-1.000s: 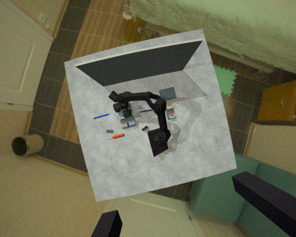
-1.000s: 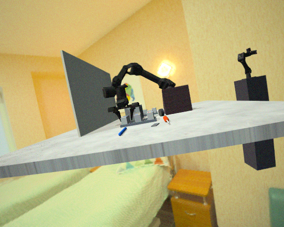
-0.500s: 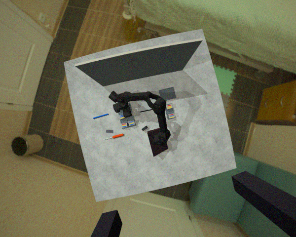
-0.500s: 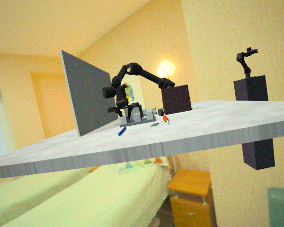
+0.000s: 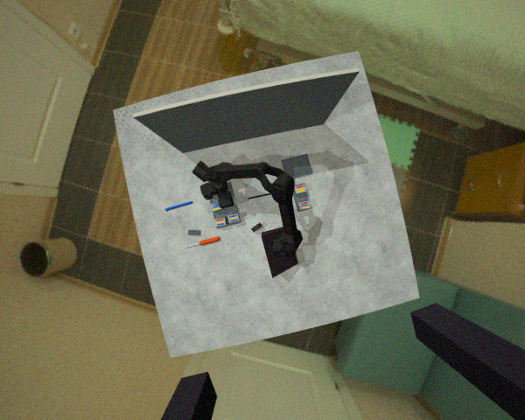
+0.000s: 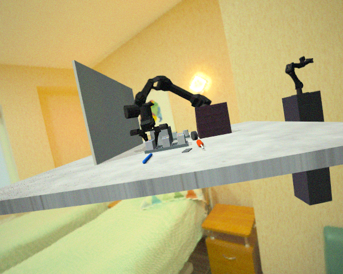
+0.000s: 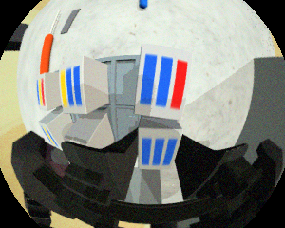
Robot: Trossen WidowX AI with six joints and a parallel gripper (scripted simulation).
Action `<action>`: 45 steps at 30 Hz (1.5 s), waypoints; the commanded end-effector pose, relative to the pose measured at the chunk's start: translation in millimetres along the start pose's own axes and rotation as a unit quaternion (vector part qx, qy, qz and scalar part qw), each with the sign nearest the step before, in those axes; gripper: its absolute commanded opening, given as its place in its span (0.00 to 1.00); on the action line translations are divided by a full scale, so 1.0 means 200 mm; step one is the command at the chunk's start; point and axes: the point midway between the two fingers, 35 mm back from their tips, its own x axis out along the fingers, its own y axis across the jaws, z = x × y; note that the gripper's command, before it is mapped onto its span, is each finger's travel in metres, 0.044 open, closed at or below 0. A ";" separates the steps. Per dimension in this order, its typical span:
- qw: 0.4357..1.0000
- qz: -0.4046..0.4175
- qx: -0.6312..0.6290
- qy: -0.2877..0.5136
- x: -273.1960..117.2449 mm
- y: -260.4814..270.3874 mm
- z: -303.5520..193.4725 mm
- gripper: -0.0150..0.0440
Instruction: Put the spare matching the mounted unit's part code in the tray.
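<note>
My gripper (image 6: 151, 140) (image 7: 155, 131) is shut on the three-blue-stripe block (image 7: 158, 152), down at the compartment rack (image 5: 227, 210) (image 6: 166, 149) (image 7: 125, 71); whether it is lifted I cannot tell. Beside it stands a block with two blue stripes and one red (image 7: 162, 83). A yellow-blue-blue block (image 7: 71, 87) and other striped blocks stand at the left in the wrist view. A flat grey square tray (image 5: 297, 165) lies toward the tall panel. Two striped blocks (image 5: 300, 187) (image 5: 304, 205) stand beside the tray. The mounted unit's back code is not readable here.
A tall grey panel (image 5: 262, 110) (image 6: 106, 112) (image 7: 273, 95) stands behind the rack. A blue stick (image 5: 178, 206) (image 6: 147, 158), an orange screwdriver (image 5: 209, 241) (image 7: 47, 53), a flat grey piece (image 5: 194, 233) (image 6: 186, 150) and a small black cylinder (image 5: 256, 227) (image 6: 194, 135) lie around it.
</note>
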 end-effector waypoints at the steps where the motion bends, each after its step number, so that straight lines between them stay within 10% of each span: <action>1: 1.000 -0.001 0.001 -0.001 -0.06 -0.01 0.00 0.25; 30: 1.000 -0.001 -0.002 -0.003 -0.76 0.01 0.02 0.25; 45: 0.999 0.008 0.002 -0.041 -0.81 -0.18 -0.48 0.25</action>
